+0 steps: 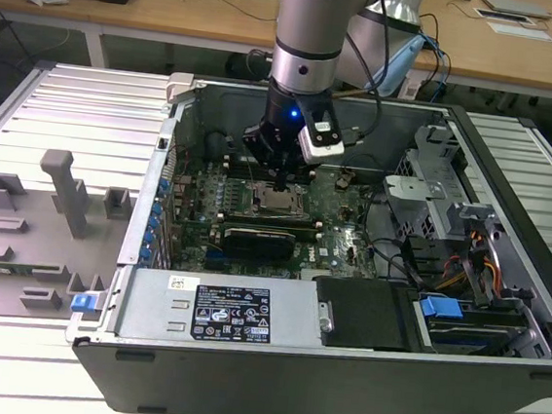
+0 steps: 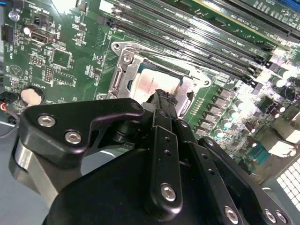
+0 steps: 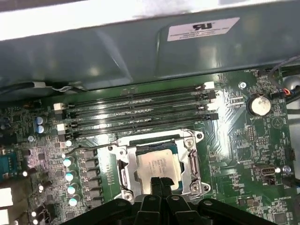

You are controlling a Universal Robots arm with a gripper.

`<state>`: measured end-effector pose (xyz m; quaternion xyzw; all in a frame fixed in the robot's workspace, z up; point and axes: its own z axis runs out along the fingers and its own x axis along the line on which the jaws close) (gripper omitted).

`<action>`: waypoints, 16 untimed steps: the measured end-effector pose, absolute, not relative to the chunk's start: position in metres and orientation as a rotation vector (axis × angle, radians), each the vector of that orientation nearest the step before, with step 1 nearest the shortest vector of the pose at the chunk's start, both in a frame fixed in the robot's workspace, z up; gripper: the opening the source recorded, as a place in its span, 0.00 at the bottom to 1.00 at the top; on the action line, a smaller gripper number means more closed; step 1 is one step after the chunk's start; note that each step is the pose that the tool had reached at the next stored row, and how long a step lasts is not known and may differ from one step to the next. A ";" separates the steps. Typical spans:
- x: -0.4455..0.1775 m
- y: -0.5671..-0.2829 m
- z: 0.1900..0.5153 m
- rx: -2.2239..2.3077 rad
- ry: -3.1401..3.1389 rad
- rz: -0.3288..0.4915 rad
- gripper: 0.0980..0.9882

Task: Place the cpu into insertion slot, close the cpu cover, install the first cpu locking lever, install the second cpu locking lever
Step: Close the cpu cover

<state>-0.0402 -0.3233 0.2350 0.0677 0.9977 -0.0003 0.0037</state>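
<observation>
Empty hand (image 1: 281, 179) above the seated cpu (image 1: 278, 201)
Fingers (image 3: 154, 186) pressed together, gripping nothing; in the exterior view the cpu lies at the hand's 6 o'clock, in the insertion slot (image 3: 154, 141), framed by the cpu cover (image 3: 191, 157).

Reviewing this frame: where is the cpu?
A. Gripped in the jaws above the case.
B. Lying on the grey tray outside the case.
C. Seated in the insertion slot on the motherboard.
C: in the first wrist view the cpu lies flat in the insertion slot, ringed by the cpu cover, with the gripper at one edge of it, jaws together.
</observation>
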 end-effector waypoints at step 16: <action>-0.049 -0.331 0.230 0.054 3.083 0.009 0.01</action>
